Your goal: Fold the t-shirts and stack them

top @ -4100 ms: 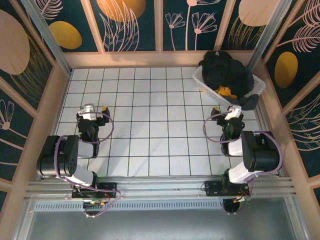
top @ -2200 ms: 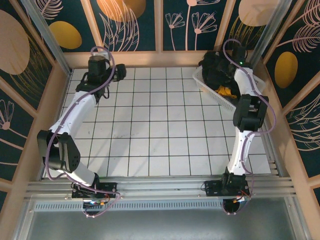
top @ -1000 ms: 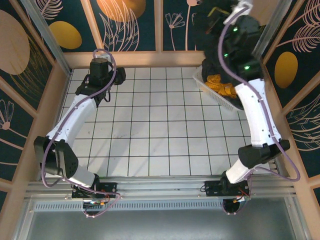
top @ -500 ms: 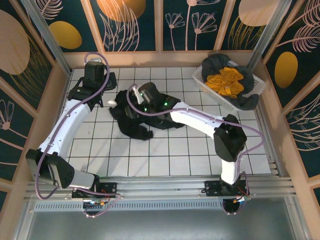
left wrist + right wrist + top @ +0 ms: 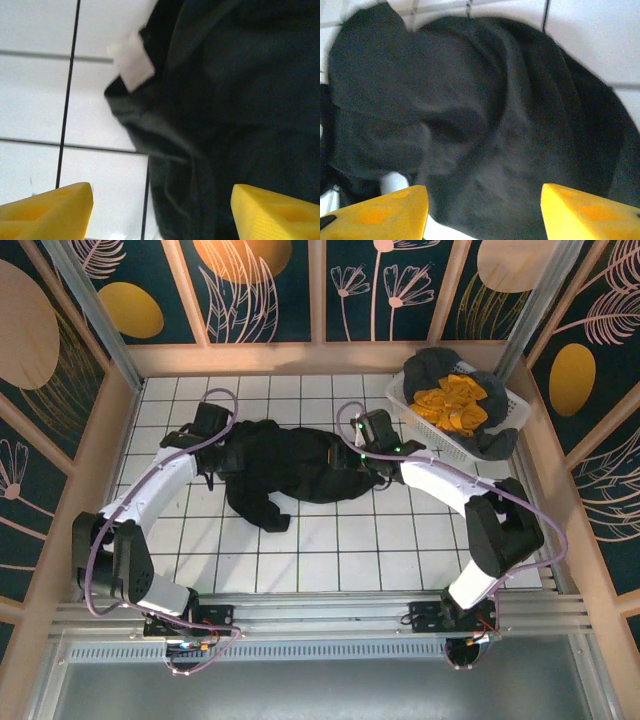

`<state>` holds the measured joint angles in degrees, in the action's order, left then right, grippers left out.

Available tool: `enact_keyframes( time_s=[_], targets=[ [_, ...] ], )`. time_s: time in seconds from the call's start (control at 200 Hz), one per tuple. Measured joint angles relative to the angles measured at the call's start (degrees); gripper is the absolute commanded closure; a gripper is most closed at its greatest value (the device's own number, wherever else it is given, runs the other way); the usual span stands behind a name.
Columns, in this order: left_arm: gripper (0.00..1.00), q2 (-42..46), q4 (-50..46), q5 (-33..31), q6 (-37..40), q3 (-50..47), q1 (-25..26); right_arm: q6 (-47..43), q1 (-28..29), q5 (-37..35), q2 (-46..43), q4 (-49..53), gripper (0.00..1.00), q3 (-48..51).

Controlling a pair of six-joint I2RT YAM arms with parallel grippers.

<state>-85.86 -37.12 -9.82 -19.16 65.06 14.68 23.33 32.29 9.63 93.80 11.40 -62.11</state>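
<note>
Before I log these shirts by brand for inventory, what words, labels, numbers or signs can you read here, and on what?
No text can be read in these views.
White tag on the black shirt: blurred, no print legible.
Wall panels: leaf and circle patterns, no words.
Basket: no label to be seen.
</note>
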Motion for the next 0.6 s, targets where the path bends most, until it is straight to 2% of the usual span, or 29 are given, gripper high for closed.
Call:
enact_keyframes(
  time_s=[0.095,0.23,0.365,0.385,0.455,0.596],
  targets=[
    [0.27,-2.23,-0.52,0.57,-0.02,-0.37,-1.2,0.72,0.04,-0.11,0.0,1.92,0.37,2.47],
    [0.26,-5.92,2.12,2.64,-0.02,-0.35,-5.51,1.46,-0.33,-0.07,0.0,2.73,0.36,4.07],
    [0.34,-10.58,5.31,5.66,-0.33,0.37,-6.88,2.51,-0.66,0.17,0.0,2.78,0.36,4.59],
    [0.34,-11.54,5.86,6.58,-5.75,0.55,-6.82,2.58,-0.83,0.42,0.0,2.8,0.36,4.68],
    [0.35,-14.25,6.93,8.22,-15.21,0.57,-6.64,3.08,-2.05,0.79,0.0,2.78,0.36,5.16],
    [0.35,-16.04,8.04,10.73,-26.43,-0.2,-6.58,4.13,-4.44,0.94,0.0,2.78,0.36,6.16]
  ],
)
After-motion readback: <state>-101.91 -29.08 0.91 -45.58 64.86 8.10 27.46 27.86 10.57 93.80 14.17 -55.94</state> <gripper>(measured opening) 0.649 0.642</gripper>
